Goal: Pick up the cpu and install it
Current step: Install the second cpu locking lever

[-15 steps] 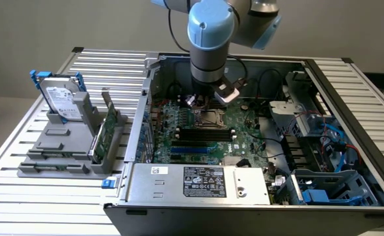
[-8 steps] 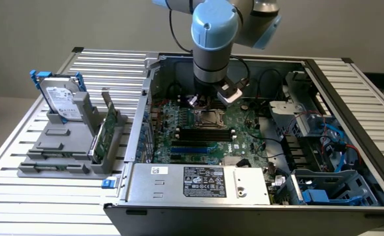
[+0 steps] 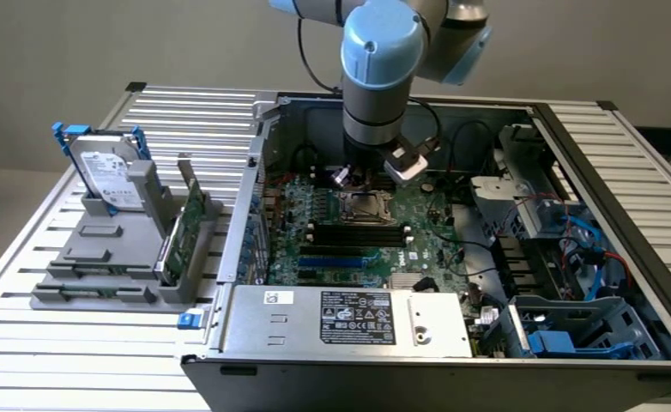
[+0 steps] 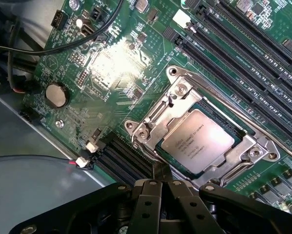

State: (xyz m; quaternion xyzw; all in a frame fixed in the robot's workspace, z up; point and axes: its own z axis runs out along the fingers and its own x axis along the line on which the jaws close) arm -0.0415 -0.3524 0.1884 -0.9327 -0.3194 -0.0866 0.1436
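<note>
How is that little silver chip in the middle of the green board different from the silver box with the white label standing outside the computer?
The cpu is a small flat square lying level in its metal socket frame on the motherboard; the hard drive is a far larger rectangle standing upright in a grey holder on the table. The cpu's top is bare metal with faint print, while the hard drive carries a white label and a blue bracket. Both have silvery metal faces.

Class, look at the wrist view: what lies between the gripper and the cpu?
In the wrist view, the metal socket frame bounds the cpu on the side facing the shut gripper; a short strip of dark slots and green board follows.
</note>
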